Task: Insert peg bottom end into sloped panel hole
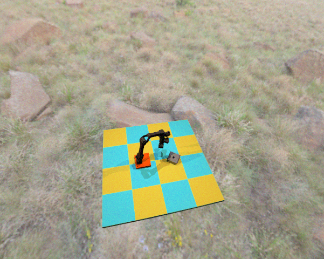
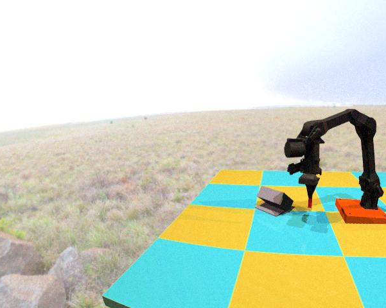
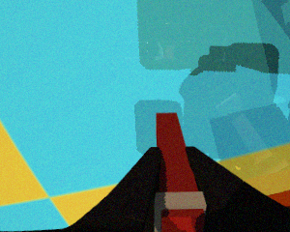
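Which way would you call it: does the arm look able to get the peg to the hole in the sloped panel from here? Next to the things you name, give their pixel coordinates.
Probably yes: the gripper [image 1: 160, 147] [image 2: 309, 199] [image 3: 173, 150] holds the red peg [image 2: 309, 203] [image 3: 170, 140] raised beside the sloped panel [image 1: 176, 159] [image 2: 270, 194], with nothing visible between them, though it likely must tilt first.

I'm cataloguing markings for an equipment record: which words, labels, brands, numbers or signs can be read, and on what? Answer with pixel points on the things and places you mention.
None can be read on the arm [image 1: 142, 144] [image 2: 368, 149], its orange base [image 1: 147, 164] [image 2: 368, 219], the sloped panel [image 1: 176, 159] [image 2: 271, 194] or the red peg [image 2: 309, 203] [image 3: 170, 145].
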Controlling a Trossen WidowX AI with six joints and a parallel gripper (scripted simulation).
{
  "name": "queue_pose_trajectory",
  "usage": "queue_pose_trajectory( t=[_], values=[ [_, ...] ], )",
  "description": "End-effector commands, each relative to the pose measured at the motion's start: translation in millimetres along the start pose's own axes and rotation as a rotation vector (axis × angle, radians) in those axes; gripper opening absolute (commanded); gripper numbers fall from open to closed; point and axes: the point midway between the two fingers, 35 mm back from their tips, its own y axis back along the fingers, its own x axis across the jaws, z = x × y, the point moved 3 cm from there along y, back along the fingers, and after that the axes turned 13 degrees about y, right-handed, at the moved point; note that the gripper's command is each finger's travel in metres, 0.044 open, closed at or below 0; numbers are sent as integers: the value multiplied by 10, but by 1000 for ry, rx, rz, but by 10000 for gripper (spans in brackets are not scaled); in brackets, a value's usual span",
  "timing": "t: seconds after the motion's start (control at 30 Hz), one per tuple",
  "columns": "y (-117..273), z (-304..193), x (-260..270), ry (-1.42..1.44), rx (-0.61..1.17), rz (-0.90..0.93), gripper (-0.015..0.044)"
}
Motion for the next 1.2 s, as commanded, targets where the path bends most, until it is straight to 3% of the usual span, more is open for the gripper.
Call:
queue_pose_trajectory(
  t=[0.0,1.17],
  values=[
    [16,33,-31,20,0,16,0],
    [89,265,-375,224,-16,111,0]
  ],
)
